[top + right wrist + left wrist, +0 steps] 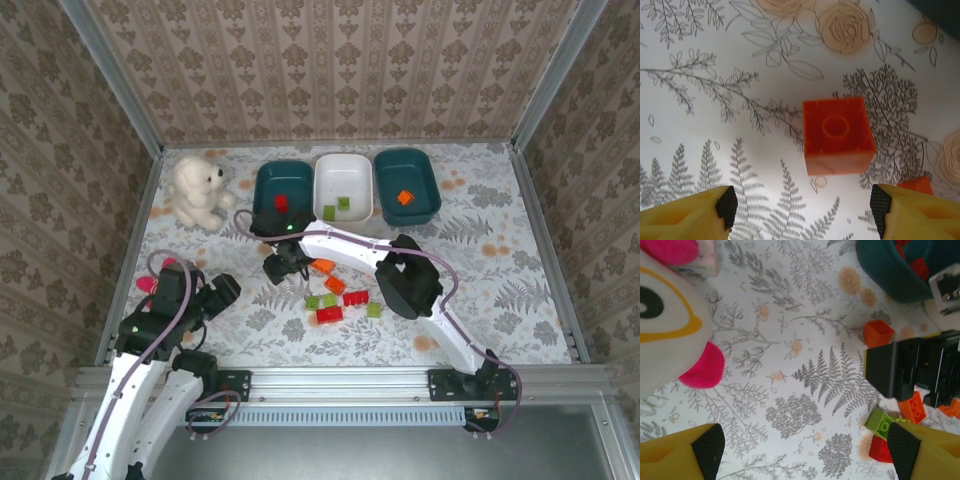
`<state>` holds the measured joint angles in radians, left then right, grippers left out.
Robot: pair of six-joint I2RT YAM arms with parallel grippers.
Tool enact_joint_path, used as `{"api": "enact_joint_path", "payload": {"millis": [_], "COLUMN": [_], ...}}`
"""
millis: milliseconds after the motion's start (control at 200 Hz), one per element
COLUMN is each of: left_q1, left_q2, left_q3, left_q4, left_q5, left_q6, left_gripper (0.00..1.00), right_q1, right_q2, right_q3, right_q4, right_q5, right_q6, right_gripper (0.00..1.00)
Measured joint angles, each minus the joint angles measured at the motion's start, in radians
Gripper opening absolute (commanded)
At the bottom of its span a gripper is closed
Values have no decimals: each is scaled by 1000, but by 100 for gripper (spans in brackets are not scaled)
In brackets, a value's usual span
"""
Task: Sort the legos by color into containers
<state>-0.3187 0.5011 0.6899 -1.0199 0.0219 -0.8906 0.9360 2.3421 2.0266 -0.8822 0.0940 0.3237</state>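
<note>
Right wrist: right gripper (804,207) wide open above orange lego (837,134) (no contact).

- The left arm (150,335) is folded low over the near left corner of the tabletop (500,270), with its wrist aimed toward the middle.
- The left gripper (805,455) has its jaws spread wide.
- The right arm (412,285) reaches from the near right edge, elbow bent, across to left of centre.
- The right gripper (802,207) points down, jaws apart.
</note>
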Motion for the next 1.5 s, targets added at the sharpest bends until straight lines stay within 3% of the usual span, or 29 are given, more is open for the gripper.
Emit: {"api": "enact_joint_path", "payload": {"millis": [190,440,685,1060,1185,1390,1500], "left_q1": [0,0,0,0,0,-15,-112], "left_q2": [-6,-20,-33,-33,-32,11,108], "left_q3": [19,54,57,57,57,36,25], "left_q4": [-45,-52,-52,-47,-26,88,188], "left_q5": [1,5,9,35,50,109,105], "left_q6": [1,19,24,24,31,55,74], "left_gripper": [88,88,88,87,87,86,86], "right_q1": [3,3,2,-6,-6,-31,-119], "right_q2": [72,139,144,167,161,-8,-231], "right_q3": [102,156,199,224,220,75,-75], "right_q4": [-35,-64,-77,-91,-90,-83,-46], "right_q5": [63,88,91,82,83,91,88], "right_q6": [-13,-14,-15,-16,-10,3,29], "right_gripper": [66,48,51,30,28,28,28]}}
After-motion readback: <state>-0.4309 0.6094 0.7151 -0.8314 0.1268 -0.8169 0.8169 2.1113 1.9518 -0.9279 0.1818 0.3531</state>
